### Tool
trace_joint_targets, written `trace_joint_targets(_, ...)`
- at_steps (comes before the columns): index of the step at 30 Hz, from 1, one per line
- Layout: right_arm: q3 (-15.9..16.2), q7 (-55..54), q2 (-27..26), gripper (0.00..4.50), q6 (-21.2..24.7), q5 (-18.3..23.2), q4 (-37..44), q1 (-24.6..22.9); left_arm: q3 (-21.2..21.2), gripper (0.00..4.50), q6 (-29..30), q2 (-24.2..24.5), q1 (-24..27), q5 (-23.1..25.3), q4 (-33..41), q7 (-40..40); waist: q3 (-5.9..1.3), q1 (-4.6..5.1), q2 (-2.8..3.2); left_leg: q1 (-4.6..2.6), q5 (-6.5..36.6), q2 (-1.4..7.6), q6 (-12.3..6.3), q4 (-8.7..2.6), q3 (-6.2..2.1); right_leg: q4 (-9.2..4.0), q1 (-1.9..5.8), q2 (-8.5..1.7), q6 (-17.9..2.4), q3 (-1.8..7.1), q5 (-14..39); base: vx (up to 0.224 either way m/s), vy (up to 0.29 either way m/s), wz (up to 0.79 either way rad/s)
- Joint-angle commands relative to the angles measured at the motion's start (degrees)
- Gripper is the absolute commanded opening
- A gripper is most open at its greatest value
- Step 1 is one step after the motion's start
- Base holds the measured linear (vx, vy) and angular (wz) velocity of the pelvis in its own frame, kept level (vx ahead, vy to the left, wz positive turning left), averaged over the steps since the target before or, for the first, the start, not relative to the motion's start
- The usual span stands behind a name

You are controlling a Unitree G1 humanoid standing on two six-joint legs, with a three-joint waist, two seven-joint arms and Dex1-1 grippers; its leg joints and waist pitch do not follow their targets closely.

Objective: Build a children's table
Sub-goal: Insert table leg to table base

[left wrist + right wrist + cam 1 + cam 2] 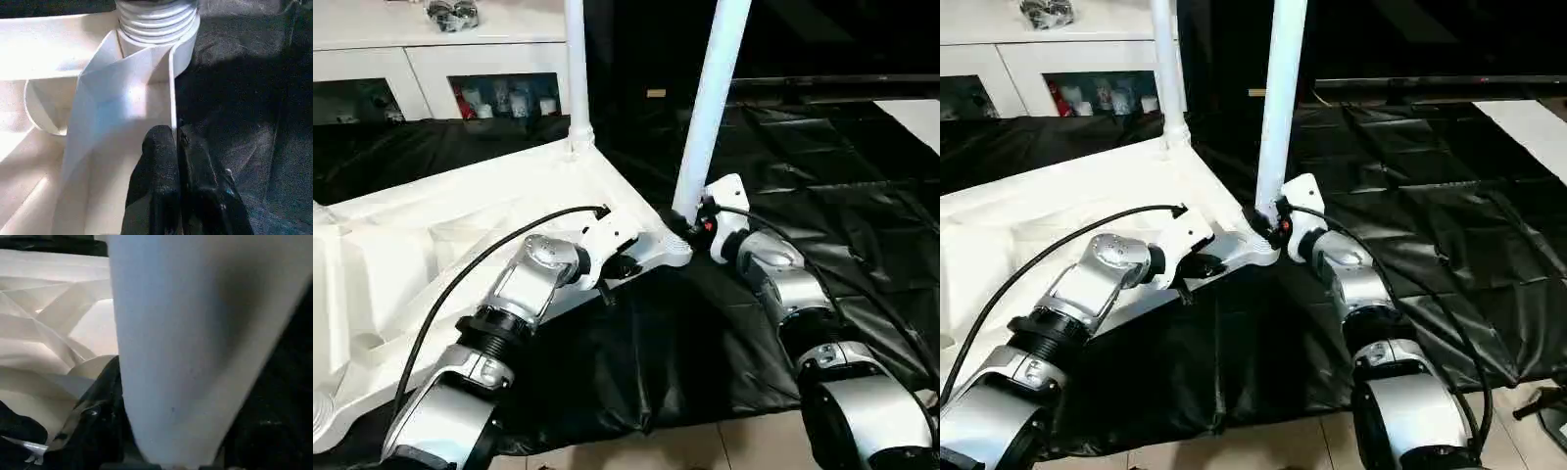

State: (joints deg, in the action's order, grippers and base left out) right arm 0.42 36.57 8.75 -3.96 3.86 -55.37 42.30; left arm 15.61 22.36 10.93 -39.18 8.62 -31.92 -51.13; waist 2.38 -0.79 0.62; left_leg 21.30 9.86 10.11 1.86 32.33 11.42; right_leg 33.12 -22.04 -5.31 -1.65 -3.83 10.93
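left tool [177,161] pinching table rim [172,93]

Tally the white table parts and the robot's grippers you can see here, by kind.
Table legs standing upright: 2 (near leg, far leg)
Table tops: 1 (table top)
Grippers: 2 (left gripper, right gripper)
Total: 5

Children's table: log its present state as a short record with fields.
table top: upside down on the black sheet, ribbed underside up
far leg: upright in its corner socket
near leg: standing in the near corner socket, leaning a little
left pincer: shut on the rim by that corner
right pincer: around the near leg's base; grip unclear
background: white cabinet with glass doors
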Motion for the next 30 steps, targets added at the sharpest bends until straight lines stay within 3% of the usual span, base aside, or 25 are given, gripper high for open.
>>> trace_joint_targets(1, 3.43, 3.46, -1.78, 3.02, 2.6, -1.23, -2.85, -2.02, 1.6, 0.0, -1.86, -1.64, -1.29, -1.57, 3.19, -1.63, -3.37, -0.21, -0.03, -0.77, 10.78, 3.3, -5.05, -3.19, -1.3, -2.97, 2.26, -3.45, -14.77, 2.36, 5.02, 0.0, 0.0, 0.0)
trace_joint_targets(7, 2.8, 7.26, -0.41, 3.61, 1.63, 0.16, -0.89, -1.99, 2.14, 0.0, -3.75, -0.4, -1.11, -1.64, 3.08, -3.25, -3.44, -0.68, 0.04, -0.76, 9.44, 3.37, -5.91, -3.05, -1.31, -2.74, 2.39, -3.47, -14.99, 2.28, 3.78, 0.0, 0.0, 0.0)
trace_joint_targets(23, 4.38, 27.37, 6.2, 3.61, 2.69, 2.24, 5.24, -4.3, 3.23, 0.0, -12.63, 5.32, -1.46, -2.48, -0.23, -12.74, -3.48, -2.04, 0.07, -0.82, 9.71, 3.55, -5.92, -2.82, -1.08, -2.55, 2.37, -3.35, -15.0, 2.07, 4.29, 0.0, 0.0, 0.0)
trace_joint_targets(24, 5.37, 30.32, 7.18, 3.61, 3.07, 2.2, 6.29, -4.81, 3.57, 0.0, -15.6, 6.27, -1.17, -3.33, -0.39, -16.04, -3.54, -2.34, 0.07, -0.85, 9.39, 3.47, -6.14, -2.72, -1.1, -2.51, 2.39, -3.29, -14.79, 2.04, 4.01, 0.0, 0.0, 0.0)
trace_joint_targets(30, 6.75, 35.32, 8.81, 3.61, 3.69, 1.99, 8.14, -5.52, 5.2, 0.0, -19.31, 8.53, -1.44, -3.5, -1.92, -21.3, -3.88, -2.74, 0.19, -0.49, 6.84, 3.51, -6.66, -2.3, -1.06, -1.54, 2.23, -3.24, -15.66, 2.11, -0.81, 0.0, 0.0, 0.0)
